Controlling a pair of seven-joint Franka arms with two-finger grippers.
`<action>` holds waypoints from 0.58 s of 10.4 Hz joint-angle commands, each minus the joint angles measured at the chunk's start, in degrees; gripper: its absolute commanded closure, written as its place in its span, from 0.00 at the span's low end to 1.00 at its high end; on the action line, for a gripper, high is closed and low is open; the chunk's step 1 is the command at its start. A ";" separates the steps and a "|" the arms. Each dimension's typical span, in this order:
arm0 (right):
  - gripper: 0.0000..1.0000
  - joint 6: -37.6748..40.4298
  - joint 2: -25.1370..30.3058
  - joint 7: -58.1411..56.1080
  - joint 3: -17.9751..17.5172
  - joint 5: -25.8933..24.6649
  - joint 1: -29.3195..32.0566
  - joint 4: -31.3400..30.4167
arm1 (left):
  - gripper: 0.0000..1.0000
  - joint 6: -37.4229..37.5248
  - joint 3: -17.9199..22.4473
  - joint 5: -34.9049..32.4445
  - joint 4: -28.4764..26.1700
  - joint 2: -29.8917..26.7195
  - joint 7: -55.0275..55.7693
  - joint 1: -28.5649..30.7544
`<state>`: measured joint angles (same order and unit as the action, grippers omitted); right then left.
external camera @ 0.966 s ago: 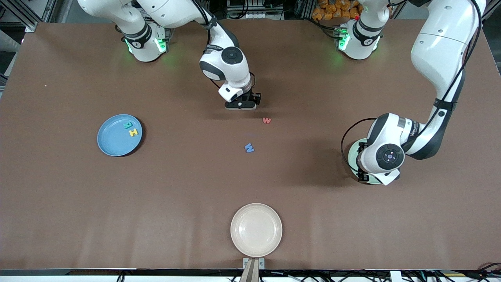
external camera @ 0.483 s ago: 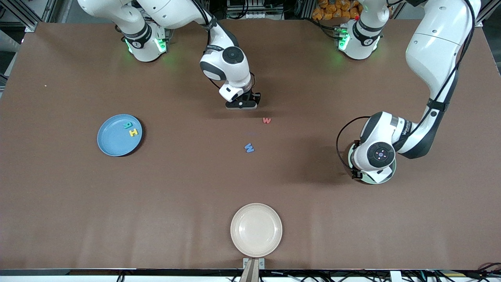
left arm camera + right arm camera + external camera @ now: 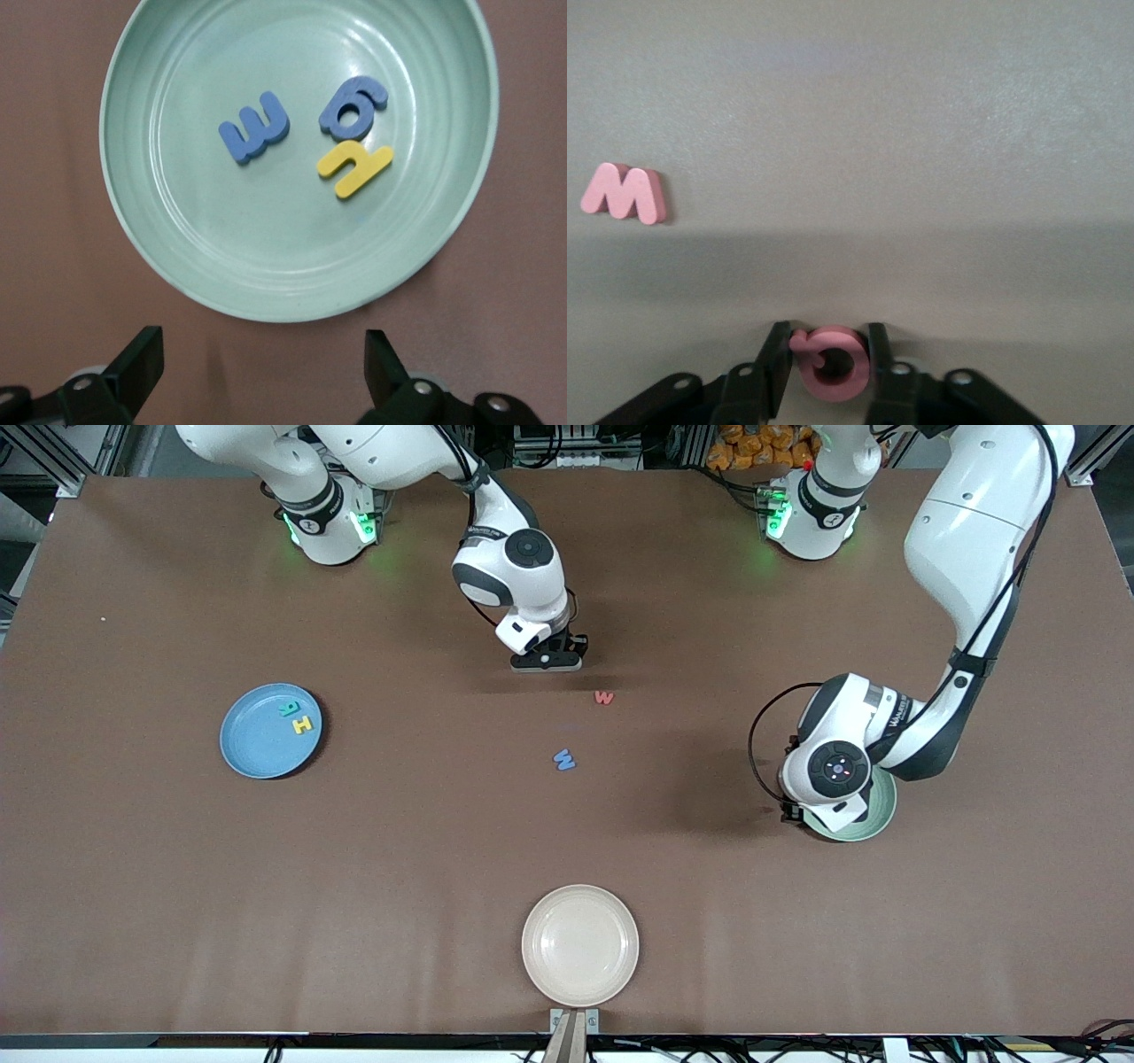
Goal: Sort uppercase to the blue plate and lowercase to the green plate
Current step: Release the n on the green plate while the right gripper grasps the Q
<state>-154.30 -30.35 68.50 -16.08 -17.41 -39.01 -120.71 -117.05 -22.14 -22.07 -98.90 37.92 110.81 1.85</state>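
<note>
The right pincer [image 3: 547, 662] is low at the counter [image 3: 177, 886], farther from the front camera than the red w [image 3: 604, 698], which serves as landmark here. In the right wrist view its fingers [image 3: 776, 359] press on either side of the red Q [image 3: 831, 363], clamped on it; a second ago the jaws stood wider, and they have drawn in around the letter while the arm itself has barely moved.

The blue W [image 3: 564, 759] lies nearer the front camera than the red w, a little toward the right arm's end. The blue plate [image 3: 257, 748] sits well away from the red w toward the right arm's end and carries the teal-green R [image 3: 288, 708] and the yellow H [image 3: 303, 724], touching or nearly so. None of these has shifted.

The left pincer [image 3: 261, 376] hangs with its jaws wide apart and empty, over the counter just beside the rim of the green plate [image 3: 873, 819], which lies well off from the red w toward the left arm's end. Since a second ago this arm has slid off the plate toward the red w, uncovering more of the rim. In the plate lie the blue E-like letter [image 3: 254, 128], the small blue g [image 3: 352, 106] and the yellow h [image 3: 354, 168], the g touching the h.

The cream-white plate [image 3: 580, 944] rests nearest the front camera, unmoved.
</note>
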 commanded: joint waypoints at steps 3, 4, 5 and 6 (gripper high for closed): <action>0.73 -0.83 -1.47 1.81 -0.18 -2.01 -0.10 -0.14 | 0.00 -0.28 -3.08 1.07 -2.26 -1.01 0.46 -0.10; 0.77 -0.65 -1.30 1.55 -0.18 -2.01 0.07 -0.06 | 0.00 -0.37 -3.78 1.07 -2.35 -0.92 1.24 -0.10; 0.78 -0.56 -1.12 1.20 -0.10 -2.01 0.33 0.03 | 0.00 -0.63 -4.31 1.07 -2.53 -0.92 1.69 -0.10; 0.79 -0.56 -0.94 -0.37 -0.10 -2.01 0.77 0.12 | 0.00 -0.63 -5.45 1.07 -2.79 -1.01 1.95 -0.10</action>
<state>-154.33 -30.39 68.38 -16.11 -17.84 -39.01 -120.71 -117.15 -26.31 -22.07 -100.40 37.92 111.78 1.51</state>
